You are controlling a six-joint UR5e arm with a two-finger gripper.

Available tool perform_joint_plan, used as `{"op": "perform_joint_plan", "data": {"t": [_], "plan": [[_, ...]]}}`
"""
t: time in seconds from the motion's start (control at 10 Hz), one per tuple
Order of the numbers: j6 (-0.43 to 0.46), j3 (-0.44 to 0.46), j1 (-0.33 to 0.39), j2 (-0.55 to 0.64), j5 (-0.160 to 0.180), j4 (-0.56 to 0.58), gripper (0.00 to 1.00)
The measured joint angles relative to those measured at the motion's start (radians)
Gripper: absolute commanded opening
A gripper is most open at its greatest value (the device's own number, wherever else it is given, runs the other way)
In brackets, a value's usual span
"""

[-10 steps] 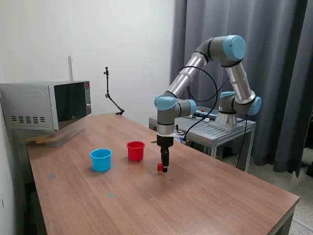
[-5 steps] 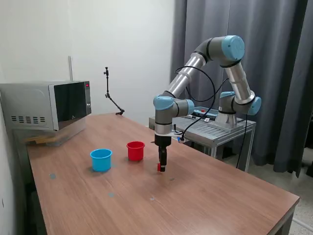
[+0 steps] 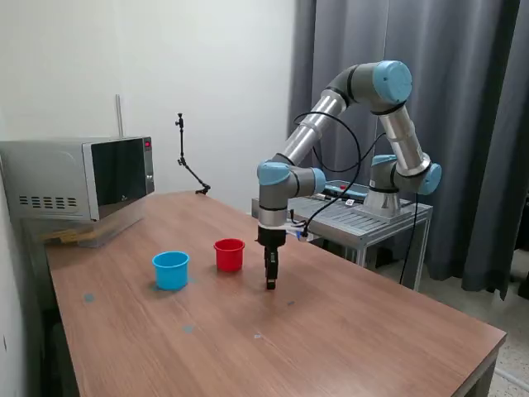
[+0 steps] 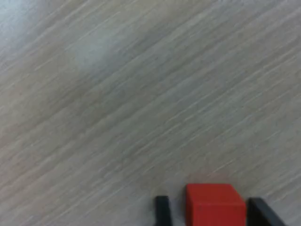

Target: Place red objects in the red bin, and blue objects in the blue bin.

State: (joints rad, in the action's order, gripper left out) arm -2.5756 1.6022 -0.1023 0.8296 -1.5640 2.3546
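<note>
— One red cube (image 4: 214,203) sits between the gripper's (image 3: 270,284) dark fingers (image 4: 162,210), which are still closing on it just above the desk (image 3: 347,331). How much room is around it?

— Plenty toward the exterior view's right and toward the near edge: bare wood runs out to the desk's corner. On the exterior view's left stands the red cup (image 3: 229,255), near the gripper but not touching it, and the light-blue cup (image 3: 171,270) is just beyond, a little apart from the red one.

— Anything crowding the far side?

— A microwave (image 3: 83,178) sits at the desk's back corner, well apart from the cups. A metal stand (image 3: 372,219) carrying the arm's base stands past the far edge.

— How does the cube look?

— Solid red, sharp-edged, its top face flat to the wrist view, far smaller than either cup. In the exterior view it is barely visible at the fingertips.
</note>
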Motion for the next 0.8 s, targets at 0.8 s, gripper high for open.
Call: {"op": "perform_joint_plan", "data": {"t": [0.8], "plan": [[-0.004,0.002,-0.005,0.088,-0.012,-0.11,0.0]]}}
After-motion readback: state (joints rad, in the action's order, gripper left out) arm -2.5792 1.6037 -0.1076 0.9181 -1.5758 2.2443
